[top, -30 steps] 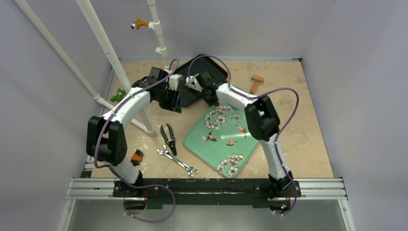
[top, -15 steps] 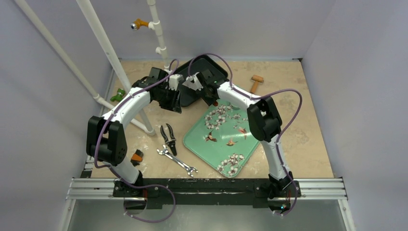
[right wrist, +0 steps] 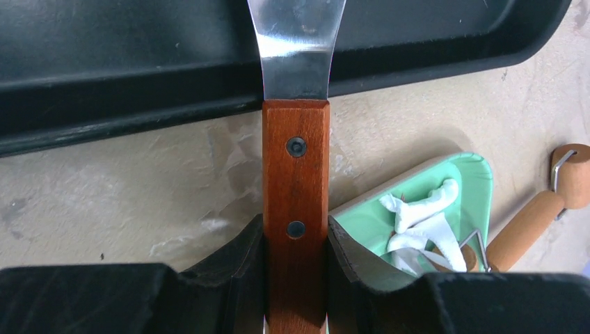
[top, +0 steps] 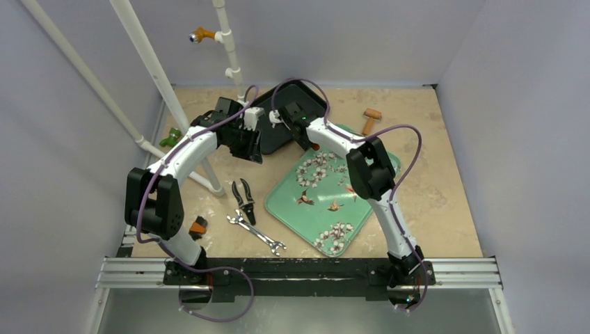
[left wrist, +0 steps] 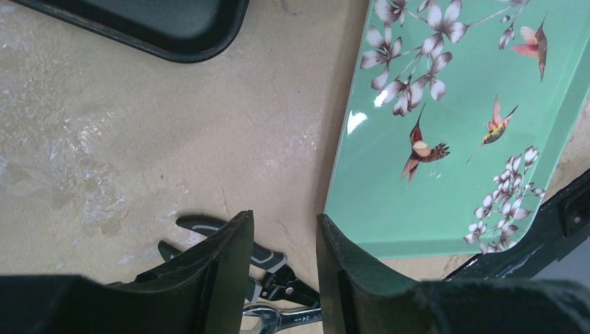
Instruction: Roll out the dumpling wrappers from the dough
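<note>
Tabletop [left wrist: 139, 139]: beige, mottled, w/ pale smears near the left arm.

Item 1. Left claw [left wrist: 283, 236]: fingers spread, nothing btwn them. Hangs over bare surface, btwn black tray and green tray. Pliers [left wrist: 264, 257] and wrench [top: 256, 233] lie just below it in the wrist view.

Item 2. Right claw [right wrist: 296, 236]: pinching spatula [right wrist: 295, 174] by its reddish wooden handle, two rivets showing. Metal blade points away from the claw, crosses the near rim of the black tray [right wrist: 139, 69] and reaches over its inside. Cannot tell whether the blade touches the tray floor.

Item 3. Dough [right wrist: 421, 212]: white, crumpled strips and scraps, lying in a corner of the green tray [left wrist: 452, 202], just right of the spatula handle. No flat round wrapper can be made out; part of that corner is hidden by the claw.

Item 4. Green tray: glossy, printed w/ white blossoms and small birds, set at an angle, right of centre. Printed area bare of dough.

Item 5. Roller [right wrist: 532, 219]: small, wooden handle, on the tabletop just beyond the tray's dough corner, one end reaching over it.

Item 6. Misc.: green toy [top: 170, 137] at left edge; orange piece [top: 198, 226] by the left arm base; white pipes [top: 149, 69] slanting at rear left.
</note>
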